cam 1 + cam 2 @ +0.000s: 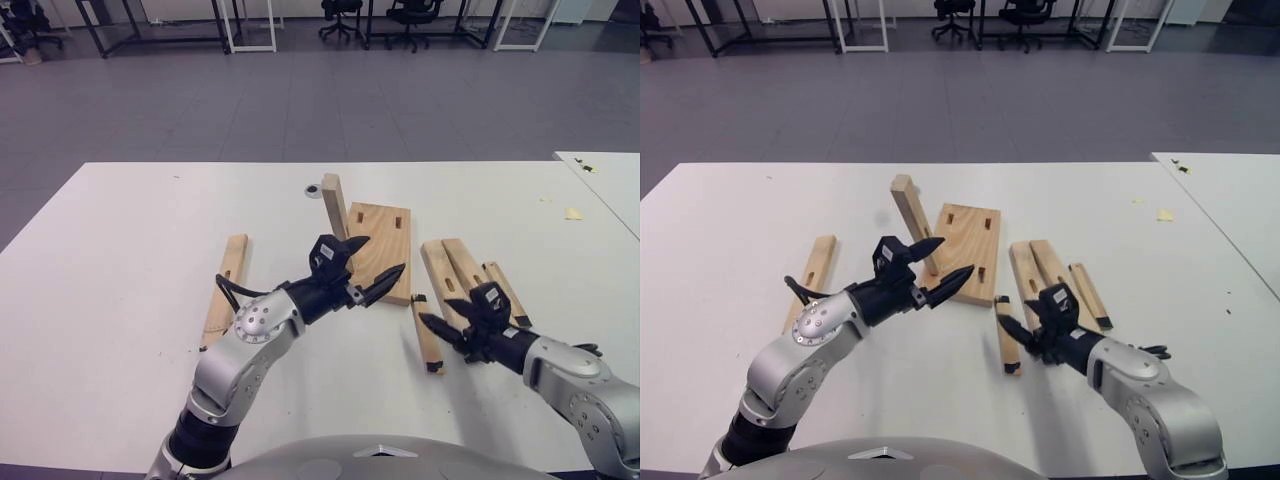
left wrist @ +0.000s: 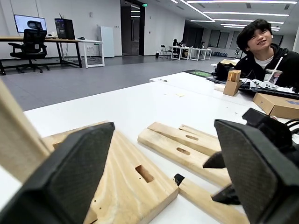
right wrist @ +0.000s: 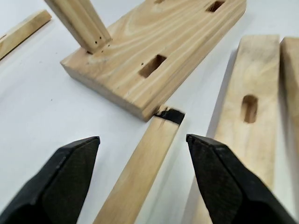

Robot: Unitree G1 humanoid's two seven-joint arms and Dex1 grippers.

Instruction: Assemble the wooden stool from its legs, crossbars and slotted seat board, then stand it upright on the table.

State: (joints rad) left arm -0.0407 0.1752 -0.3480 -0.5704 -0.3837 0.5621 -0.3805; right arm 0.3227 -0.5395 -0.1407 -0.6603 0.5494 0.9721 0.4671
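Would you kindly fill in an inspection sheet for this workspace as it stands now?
Surface: white table; a round port behind the board.
Job's things: seat board lying flat, one leg standing in it; loose leg to its left; black-tipped bar at its near corner; three pieces to its right.
Clutter: yellow scrap at far right.
Grippers: left pincer open by the board; right pincer open over the bar.
Cables: black loop at the left wrist.
Surroundings: grey floor, desk frames, chairs.
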